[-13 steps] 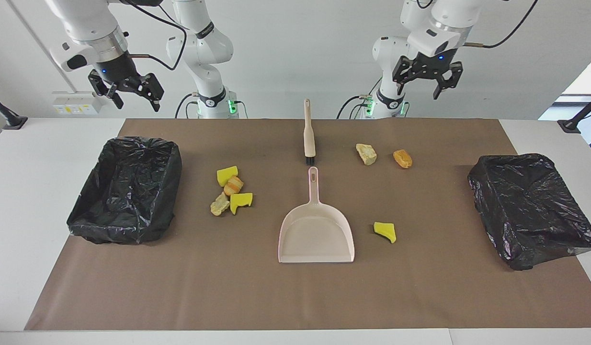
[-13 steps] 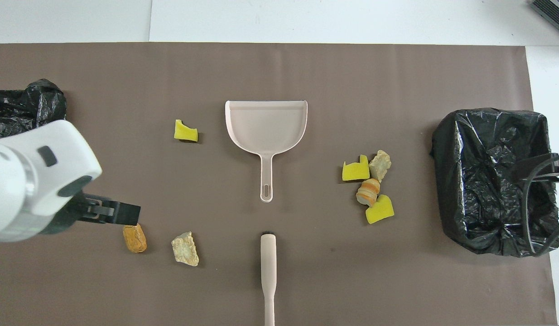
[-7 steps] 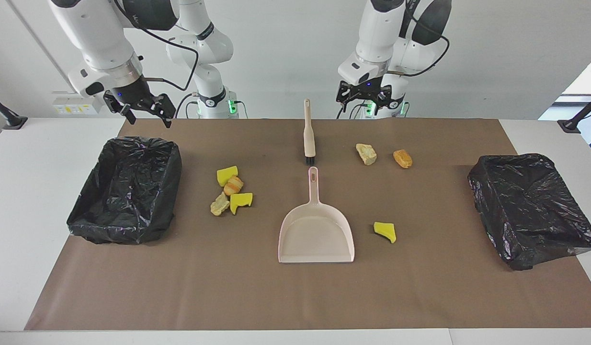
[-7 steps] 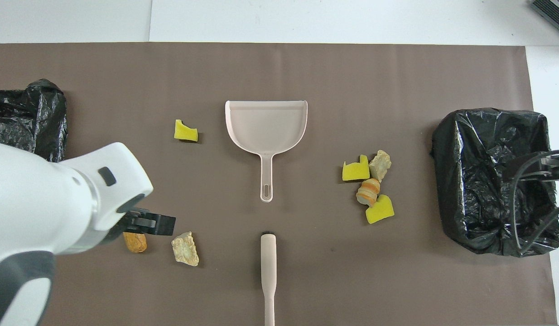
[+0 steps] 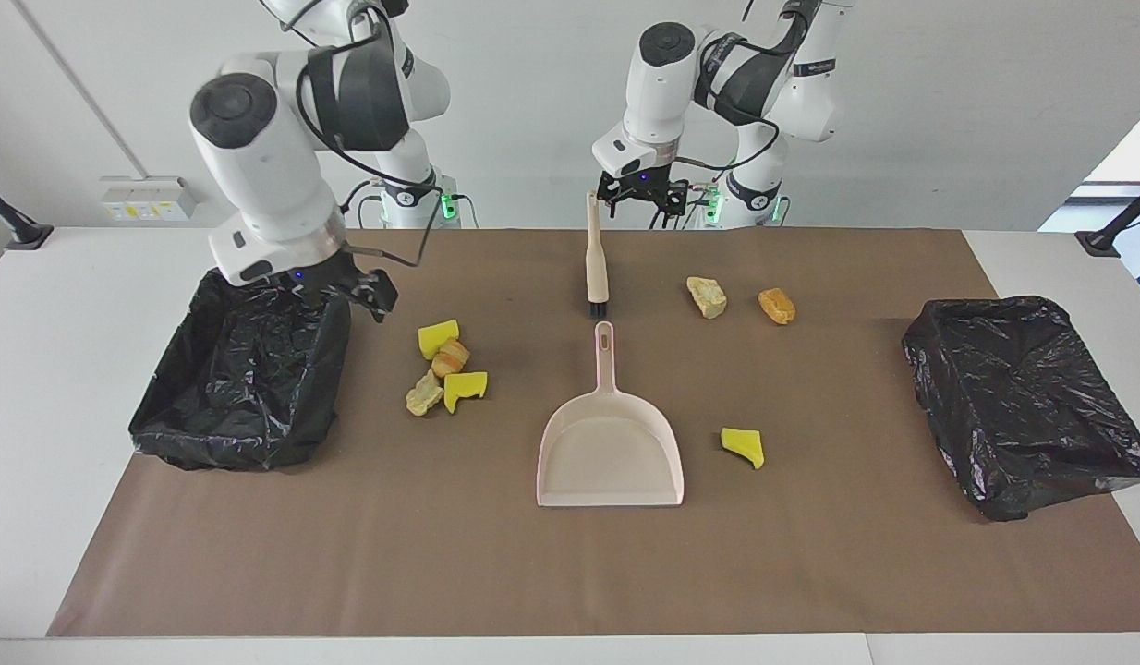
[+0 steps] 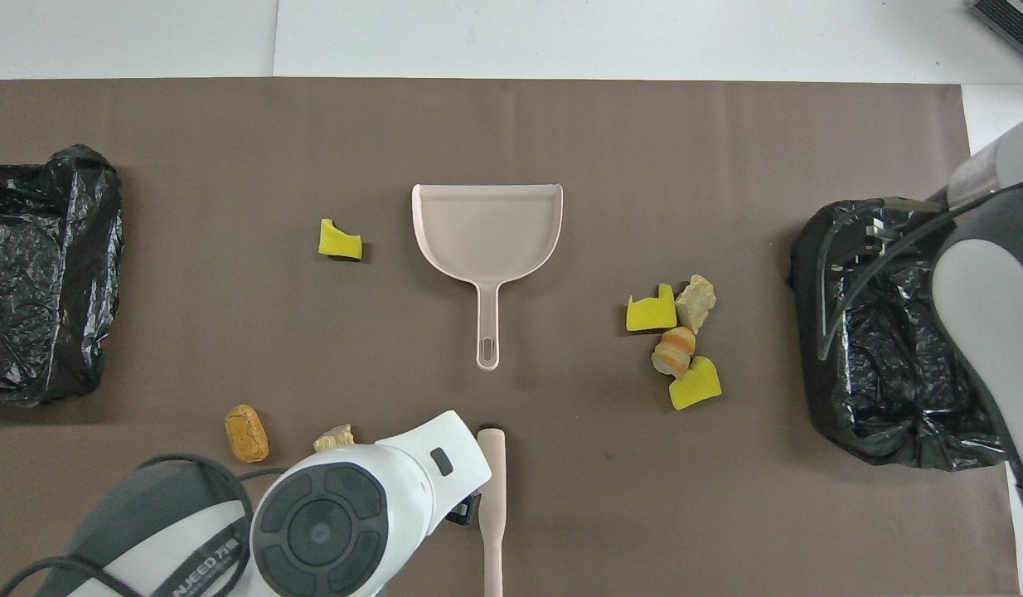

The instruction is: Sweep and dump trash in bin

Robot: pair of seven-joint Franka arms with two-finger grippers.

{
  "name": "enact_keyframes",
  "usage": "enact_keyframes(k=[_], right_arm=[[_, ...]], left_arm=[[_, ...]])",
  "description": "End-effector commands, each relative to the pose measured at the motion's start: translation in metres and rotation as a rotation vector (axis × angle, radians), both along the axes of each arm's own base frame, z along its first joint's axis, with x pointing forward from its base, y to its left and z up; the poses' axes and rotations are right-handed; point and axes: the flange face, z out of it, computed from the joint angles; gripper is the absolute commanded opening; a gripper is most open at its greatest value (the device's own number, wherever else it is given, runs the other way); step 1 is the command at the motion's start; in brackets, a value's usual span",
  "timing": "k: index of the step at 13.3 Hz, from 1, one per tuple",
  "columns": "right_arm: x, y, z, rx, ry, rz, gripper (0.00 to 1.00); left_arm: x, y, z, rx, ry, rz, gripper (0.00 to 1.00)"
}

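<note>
Trash lies on the brown mat: a cluster of yellow wedges, a beige lump and a bread-like chunk. Apart from it lie a beige lump, an orange chunk and a yellow wedge. The beige dustpan lies mid-mat with the brush nearer the robots. My left gripper hangs open just beside the brush handle's tip. My right gripper is open over the rim of the black-lined bin.
A second black-lined bin stands at the left arm's end of the table. In the overhead view the left arm's wrist covers its gripper and part of the beige lump.
Both arms have come down. The left gripper swung from over the orange chunk's side to the brush handle. The right gripper dropped to the bin's rim toward the cluster.
</note>
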Motion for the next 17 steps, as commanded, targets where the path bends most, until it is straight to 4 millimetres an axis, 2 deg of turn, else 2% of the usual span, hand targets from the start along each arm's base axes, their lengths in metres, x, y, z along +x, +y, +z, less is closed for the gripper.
enact_keyframes(k=[1,2,4,6,7,9,12,13,15,17], right_arm=[[0.032,0.035,-0.029,0.050,-0.002,-0.031,1.00],[0.032,0.061,-0.044,0.068,0.007,-0.046,1.00],[0.033,0.095,-0.062,0.094,0.006,-0.074,1.00],[0.030,0.132,-0.070,0.120,-0.005,-0.080,1.00],[0.024,0.156,-0.079,0.122,-0.004,-0.053,1.00],[0.013,0.196,-0.095,0.121,0.003,-0.003,1.00],[0.000,0.236,-0.107,0.132,-0.008,0.032,1.00],[-0.010,0.259,-0.119,0.130,-0.001,0.063,1.00],[-0.020,0.281,-0.134,0.131,-0.008,0.105,1.00],[-0.026,0.288,-0.136,0.146,-0.012,0.180,1.00]], left_arm=[[-0.045,-0.017,-0.033,-0.029,-0.027,0.033,1.00],[-0.054,-0.022,-0.042,-0.033,-0.033,0.067,1.00],[-0.079,-0.035,-0.056,-0.022,-0.024,0.044,1.00],[-0.088,-0.043,-0.079,-0.016,-0.021,0.068,1.00],[-0.092,-0.043,-0.086,-0.027,-0.027,0.088,1.00],[-0.092,-0.042,-0.102,-0.018,-0.024,0.093,1.00],[-0.096,-0.039,-0.111,0.001,-0.016,0.087,1.00],[-0.102,-0.042,-0.119,0.016,-0.008,0.078,1.00],[-0.103,-0.043,-0.120,0.019,-0.008,0.094,1.00],[-0.101,-0.045,-0.119,0.020,-0.008,0.109,0.76]])
